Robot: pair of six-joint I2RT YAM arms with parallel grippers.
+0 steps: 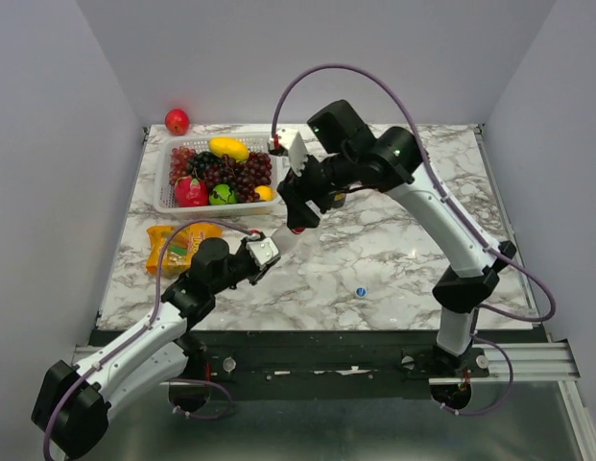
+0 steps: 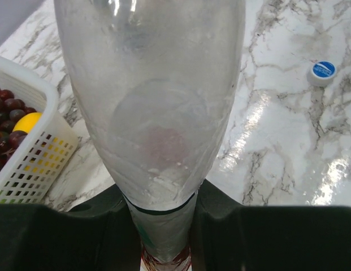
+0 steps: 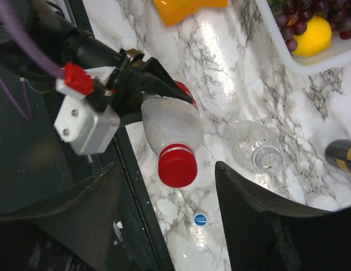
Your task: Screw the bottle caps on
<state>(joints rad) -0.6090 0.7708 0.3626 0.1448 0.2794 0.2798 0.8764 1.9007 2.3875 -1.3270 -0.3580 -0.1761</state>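
Surface: marble table (image 1: 403, 240), fruit basket (image 1: 159, 197) at 11 o'clock.
Left gripper (image 2: 161, 195): clamped on labelled bottle (image 2: 152, 113), which is tilted.
Red cap (image 3: 177, 165): on that bottle's neck.
Right gripper (image 3: 167, 169): fingers spread, flanking red cap.
Blue cap (image 1: 360, 291): loose, 6 o'clock.
Plain bottle (image 3: 260, 149): uncapped, apparently upright.

labelled bottle (image 3: 172, 121) — red cap (image 3: 177, 165) on its neck, tilted | plain bottle (image 3: 251, 141) — uncapped, just beside | blue cap (image 3: 200, 219) loose, apart

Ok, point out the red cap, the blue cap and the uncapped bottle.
red cap (image 3: 177, 167): right wrist view, middle of its red side.
blue cap (image 2: 323, 70): left wrist view, its blue top face.
uncapped bottle (image 3: 246, 140): right wrist view, clear shoulder beside the open mouth.
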